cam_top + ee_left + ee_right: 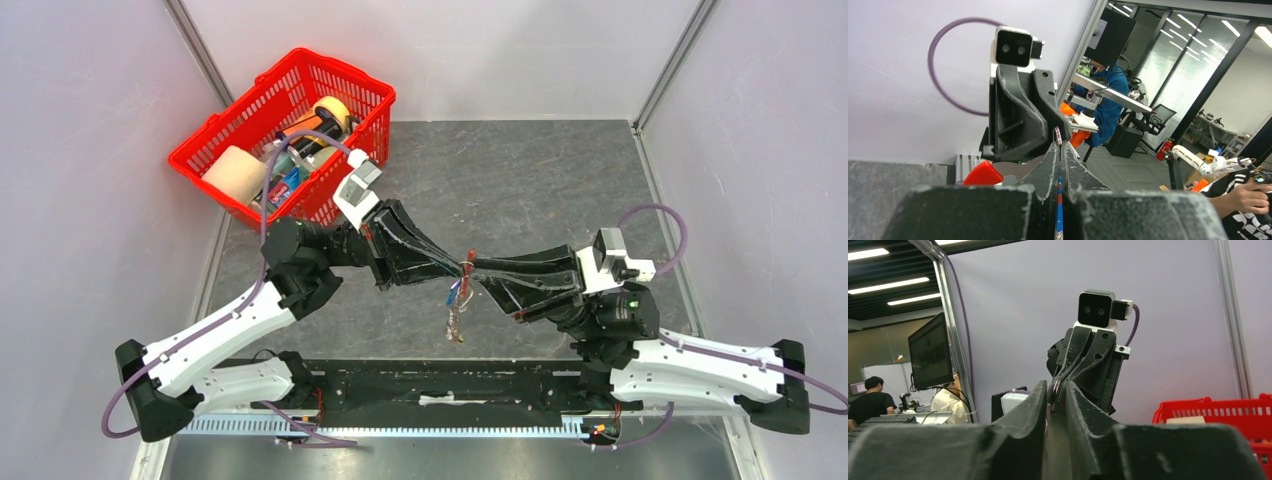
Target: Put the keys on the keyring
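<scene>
Grey bench [520, 180] walled in pale panels [90, 220] — above it, left fingers [430, 262] pinch the keyring [455, 292], right fingers [512, 276] clamp the keyring [466, 268].

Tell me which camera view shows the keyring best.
Top external: the keyring shows whole, red clip on top and metal pieces dangling below. Left wrist shows only a red corner, perhaps the clip, and a small metal loop; right wrist shows only a loop.

Both arms reach inward, left hand [460, 266] and right hand [481, 269] meeting tip-to-tip, fingers pinched.
</scene>
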Controlling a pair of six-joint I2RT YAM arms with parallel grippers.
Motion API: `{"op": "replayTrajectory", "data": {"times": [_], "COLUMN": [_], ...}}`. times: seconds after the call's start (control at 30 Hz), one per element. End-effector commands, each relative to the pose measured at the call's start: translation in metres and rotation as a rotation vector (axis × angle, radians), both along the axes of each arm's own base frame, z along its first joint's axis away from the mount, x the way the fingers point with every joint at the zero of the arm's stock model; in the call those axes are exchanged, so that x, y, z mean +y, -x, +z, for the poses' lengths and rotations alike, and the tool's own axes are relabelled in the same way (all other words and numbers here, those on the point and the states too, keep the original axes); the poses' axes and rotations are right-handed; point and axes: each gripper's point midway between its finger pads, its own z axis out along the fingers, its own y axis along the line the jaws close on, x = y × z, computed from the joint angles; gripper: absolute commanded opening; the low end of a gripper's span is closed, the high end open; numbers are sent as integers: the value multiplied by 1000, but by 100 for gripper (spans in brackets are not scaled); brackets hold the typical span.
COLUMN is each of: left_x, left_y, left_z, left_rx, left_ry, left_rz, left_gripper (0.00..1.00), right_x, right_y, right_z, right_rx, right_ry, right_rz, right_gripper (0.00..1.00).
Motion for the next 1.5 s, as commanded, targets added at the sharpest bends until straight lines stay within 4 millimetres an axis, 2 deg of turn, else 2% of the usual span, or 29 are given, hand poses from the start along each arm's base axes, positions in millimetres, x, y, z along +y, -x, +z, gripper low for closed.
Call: {"op": "replayTrajectory", "data": {"times": [0.0, 0.07, 0.13, 0.23, 0.33, 0.47, 0.63, 0.67, 0.8, 1.07, 1.3, 1.47], "left_x": [4, 2, -1, -6, -13, -22, -29, -27, -16, -7, 0, 0], "left_y": [4, 0, -7, -20, -37, -70, -121, -132, -166, -197, -233, -252], "left_z": [-4, -11, -17, -28, -40, -58, -85, -97, -121, -146, -193, -238], "left_rx": [-58, -57, -50, -40, -31, 11, 99, 113, 134, 145, 226, 290], "left_ry": [-39, -64, -89, -132, -178, -253, -399, -453, -570, -740, -890, -1002], "left_rz": [23, 50, 88, 148, 222, 364, 583, 636, 814, 937, 994, 1005], "left_gripper": [2, 2, 2, 2, 2, 2, 2, 2, 2, 2, 2, 2], "right_x": [-17, -20, -21, -31, -41, -54, -65, -66, -65, -58, -44, -41], "right_y": [-11, -18, -28, -41, -53, -64, -73, -75, -77, -81, -80, -80], "right_z": [6, -1, -16, -30, -54, -89, -126, -133, -152, -186, -202, -211], "right_rx": [59, 111, 169, 257, 342, 435, 525, 537, 568, 628, 652, 671], "right_ry": [62, 139, 251, 365, 480, 574, 626, 631, 672, 774, 848, 892], "right_rz": [-78, -115, -163, -239, -313, -392, -456, -467, -484, -513, -492, -494], "right_gripper": [35, 48, 53, 55, 57, 60, 60, 60, 58, 55, 54, 54]}}
